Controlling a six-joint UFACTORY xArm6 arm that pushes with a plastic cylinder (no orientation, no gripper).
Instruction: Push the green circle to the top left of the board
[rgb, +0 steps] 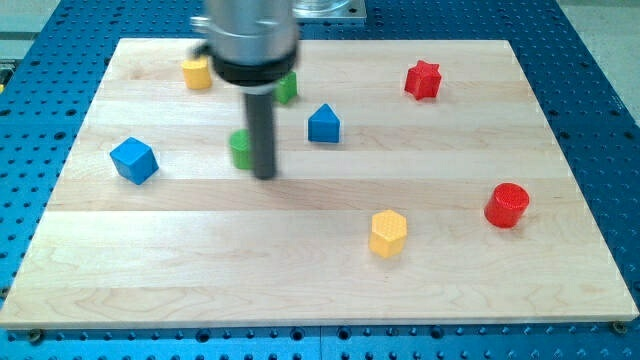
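- Our tip (265, 174) sits left of board centre, touching or just beside the green circle (240, 149), which is on its left, partly hidden by the rod.
- No gripper on this arm; only the straight rod, so nothing open or closed.
- Second green block (288, 88) behind the rod, shape unclear.
- Yellow block (197, 73) at top left.
- Blue cube (133, 160) at left.
- Blue house-shaped block (323, 124) right of rod.
- Red star (423, 80) upper right.
- Red cylinder (507, 205) right.
- Yellow hexagon (388, 233) lower centre-right.
- All on wooden board (300, 290).
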